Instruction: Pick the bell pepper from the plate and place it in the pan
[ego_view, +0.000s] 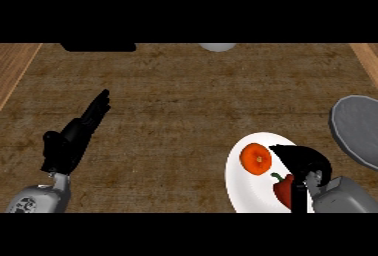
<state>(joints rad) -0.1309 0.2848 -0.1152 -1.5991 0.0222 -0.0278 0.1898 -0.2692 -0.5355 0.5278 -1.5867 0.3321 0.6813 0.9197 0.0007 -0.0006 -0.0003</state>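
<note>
On the counter (184, 100) the plate (244, 190) lies at the near right. On the plate, the pepper (283, 189) lies right of a round fruit (255, 159). The pan (358, 130) is further right, behind.

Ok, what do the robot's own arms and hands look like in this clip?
Two light grey forearms with rounded casings enter from the lower edge. The left forearm shows a small perforated patch. Each ends in a plain black robot hand: left robot hand, right robot hand. No cables or markings visible.

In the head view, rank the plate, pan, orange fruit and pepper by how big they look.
1. Plate
2. Pan, cut off at the edge, so unsure against the plate
3. Orange fruit
4. Pepper, partly hidden by the right hand
</note>
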